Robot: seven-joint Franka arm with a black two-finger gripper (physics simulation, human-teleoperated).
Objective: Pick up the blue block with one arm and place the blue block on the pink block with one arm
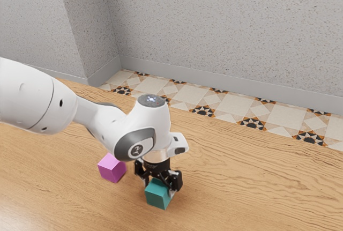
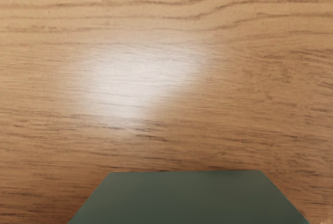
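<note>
Exterior view first: the white arm (image 1: pixel 80 113) comes in from the exterior view's left and bends down so the claw (image 1: pixel 159 184) points straight at the wooden bench (image 1: pixel 257 177). The blue block (image 1: pixel 157 196) (reads more teal to me, honestly) sits directly under the claw, and its top is tucked up into the black claw parts. I can't tell from this angle whether the claw is apart or clamped on it. I also can't tell if the block is resting on the bench or a hair above it. The pink block (image 1: pixel 111 168) is on the bench near the claw, off toward the exterior view's left and a bit further back. It's clearly apart from the blue block, with bare wood between them. Well behind the claw, past the bench's far edge, is a patterned tile floor (image 1: pixel 241 105) and a grey speckled wall (image 1: pixel 225 22).

Wrist view: the top face of the blue block (image 2: pixel 187 198) shows as a flat greenish slab right under the claw. Past it is just the wood grain of the bench (image 2: pixel 156 21), with a soft bright sheen (image 2: pixel 140 78) on the wood a little way ahead of the block.
</note>
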